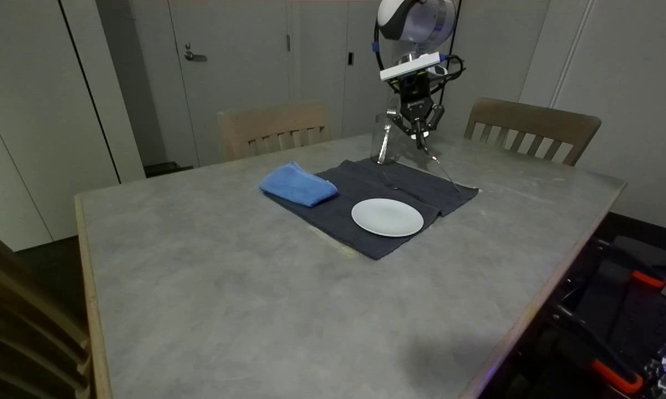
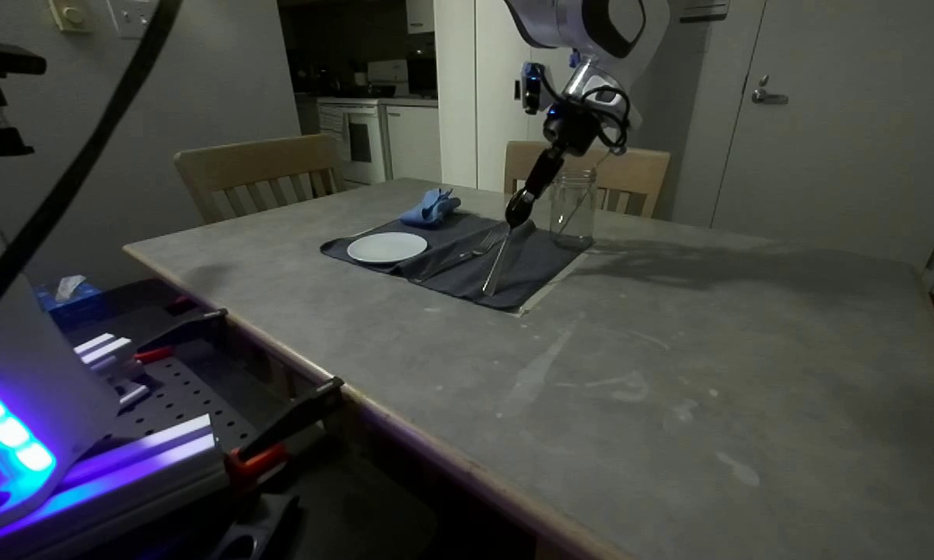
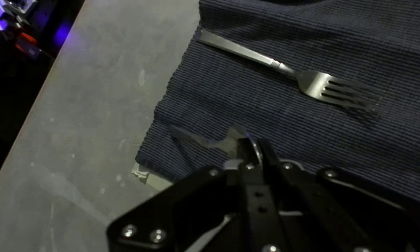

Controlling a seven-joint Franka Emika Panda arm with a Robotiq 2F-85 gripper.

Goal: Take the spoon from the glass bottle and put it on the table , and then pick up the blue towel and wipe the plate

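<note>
Spoon (image 1: 441,168) and claw (image 1: 419,135) come rightmost over the desk (image 1: 227,277) in an exterior view. From the left, a folded blue towel (image 1: 298,185) lies on the left corner of a dark mat (image 1: 338,216), then a white plate (image 1: 387,217) on it. Behind stands the glass bottle (image 1: 391,145), a fork (image 1: 387,133) leaning inside. Another fork (image 3: 281,66) lies on the mat, clear in the wrist view. Last, the claw grips the spoon, its handle slanting down near the mat's right corner; whether the tip touches is unclear.
</note>
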